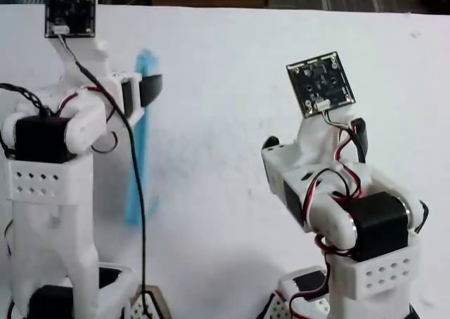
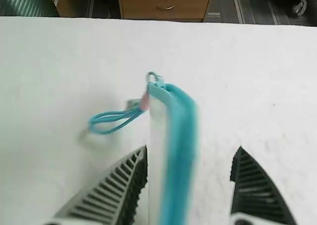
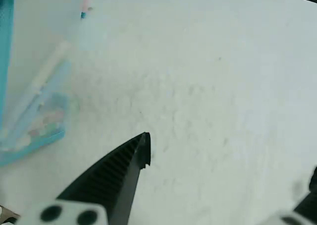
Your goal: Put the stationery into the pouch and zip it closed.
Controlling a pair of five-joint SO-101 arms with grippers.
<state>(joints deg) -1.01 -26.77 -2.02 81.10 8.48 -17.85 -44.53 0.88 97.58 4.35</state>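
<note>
Left gripper (image 2: pixel 192 149) hangs wide open astride the pouch (image 2: pixel 171 131), which stands on edge at the frame's lower centre, without holding it; right gripper (image 3: pixel 229 158), also open, hovers empty over the table (image 3: pixel 223 61).

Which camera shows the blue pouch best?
The right wrist view: the pouch shows its clear side with pens inside. The high view gives a thin blue strip beside an arm. The left wrist view gives its blue zip edge between the left gripper's open fingers.
</note>
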